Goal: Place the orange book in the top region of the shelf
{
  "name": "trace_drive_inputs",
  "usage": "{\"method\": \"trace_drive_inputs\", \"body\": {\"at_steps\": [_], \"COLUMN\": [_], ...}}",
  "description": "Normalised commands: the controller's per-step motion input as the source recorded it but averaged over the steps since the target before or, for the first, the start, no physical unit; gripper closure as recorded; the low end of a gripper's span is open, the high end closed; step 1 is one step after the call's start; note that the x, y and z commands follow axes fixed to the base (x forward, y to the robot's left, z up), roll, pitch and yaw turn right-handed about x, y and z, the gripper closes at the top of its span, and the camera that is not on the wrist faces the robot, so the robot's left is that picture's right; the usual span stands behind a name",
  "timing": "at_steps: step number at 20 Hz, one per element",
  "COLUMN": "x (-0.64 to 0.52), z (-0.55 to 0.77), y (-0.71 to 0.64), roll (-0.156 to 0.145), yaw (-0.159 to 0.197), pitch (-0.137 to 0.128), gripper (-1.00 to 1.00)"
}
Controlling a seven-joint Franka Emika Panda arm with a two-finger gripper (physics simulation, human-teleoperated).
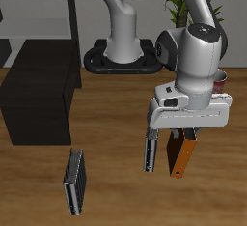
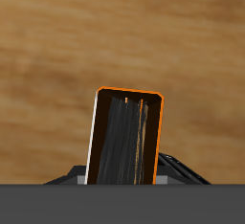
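Observation:
The orange book [image 1: 181,155] hangs from my gripper [image 1: 180,133], slightly tilted, with its lower end close to the wooden table. The gripper is shut on the book's upper end. In the wrist view the book [image 2: 124,137] shows end-on, a dark edge with an orange rim, centred between the fingers. The shelf [image 1: 43,90], a low blackish-brown unit with a flat top, stands farther back on the table, well apart from the gripper, with nothing on its top.
A grey-striped book [image 1: 151,153] stands upright right beside the orange book. Another grey-striped book [image 1: 74,182] stands near the table's front edge, in front of the shelf. A red mug [image 1: 224,75] sits behind the arm. A pale thin-framed rack [image 1: 48,8] stands at the back.

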Motion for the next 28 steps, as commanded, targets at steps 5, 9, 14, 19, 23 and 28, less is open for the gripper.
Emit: {"method": "trace_drive_inputs", "body": {"at_steps": [5, 9, 14, 19, 23, 28], "x": [-0.17, -0.48, -0.32, -0.45, -0.37, -0.44], "z": [0.65, 0.68, 0.63, 0.55, 0.32, 0.25], "y": [-0.16, -0.21, -0.25, -0.15, -0.18, -0.24], "roll": [-0.024, 0.019, -0.009, 0.034, 0.002, -0.010], "yaw": [-0.031, -0.029, -0.059, -0.009, -0.016, 0.009], "pitch": [-0.067, -0.103, -0.085, -0.082, -0.059, -0.050], "gripper": [1.00, 1.00, 1.00, 1.00, 1.00, 1.00]}}
